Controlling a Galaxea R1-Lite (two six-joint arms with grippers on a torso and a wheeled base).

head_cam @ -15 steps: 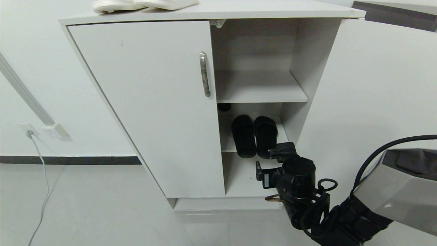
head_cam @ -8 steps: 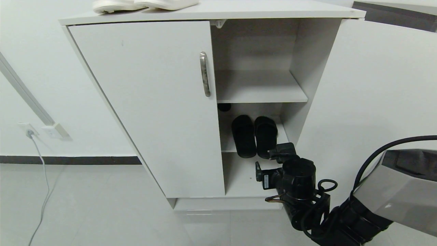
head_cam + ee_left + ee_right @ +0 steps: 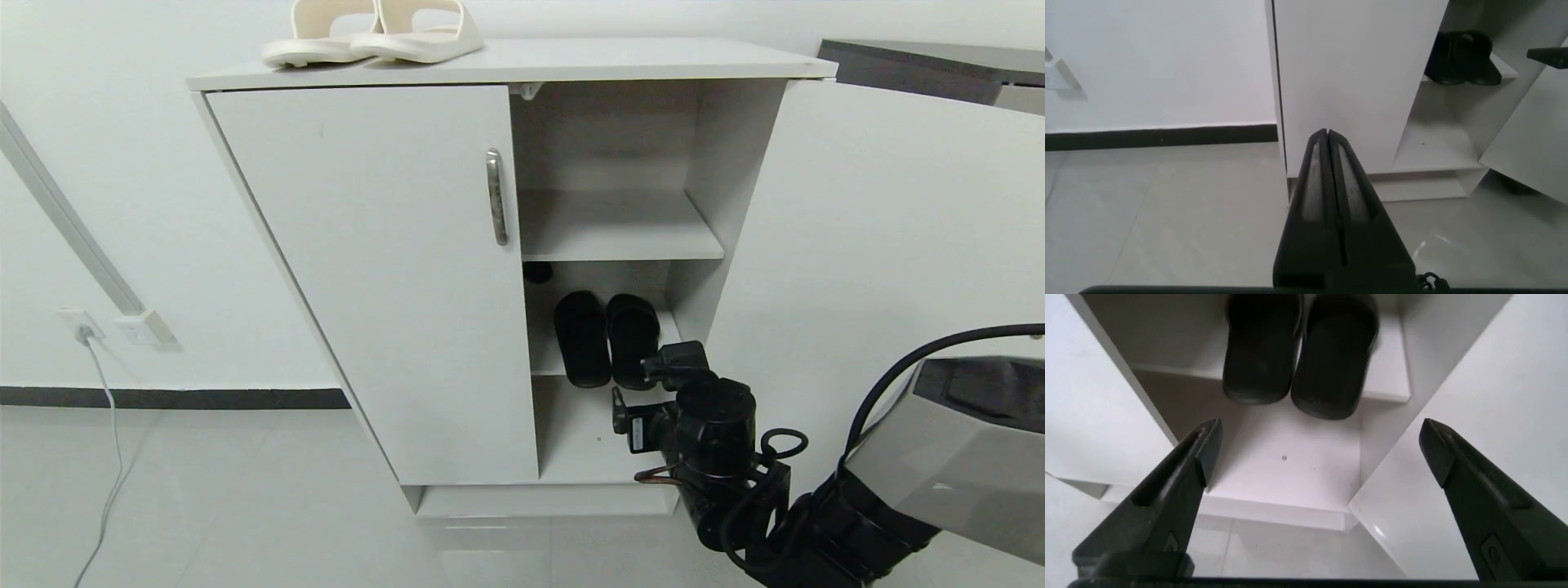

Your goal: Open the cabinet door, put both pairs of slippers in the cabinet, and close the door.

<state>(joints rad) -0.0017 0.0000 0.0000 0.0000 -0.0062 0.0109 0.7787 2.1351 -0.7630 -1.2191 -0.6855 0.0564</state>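
The cabinet stands in the middle of the head view with its right door swung wide open and its left door shut, the handle at that door's inner edge. One pair, the black slippers, already lies side by side on the middle shelf, heels at the shelf's front edge and toes toward the back. The other pair, the cream slippers, sits on the cabinet's top board at the upper left-centre of the frame, above the shut door, side by side with their long axes running roughly front to back. The right gripper hangs low, right of centre, just in front of the open compartment and a little below the black pair; its wrist view shows the jaws spread wide with nothing between them, the black slippers straight ahead. The left gripper has its fingers pressed together, empty, over the floor in front of the shut door's lower end. The coming move likely turns on height: the cream pair lies well above both grippers and to the left of the right one, so a long climb is needed, and a grip across the slippers' width looks easiest.
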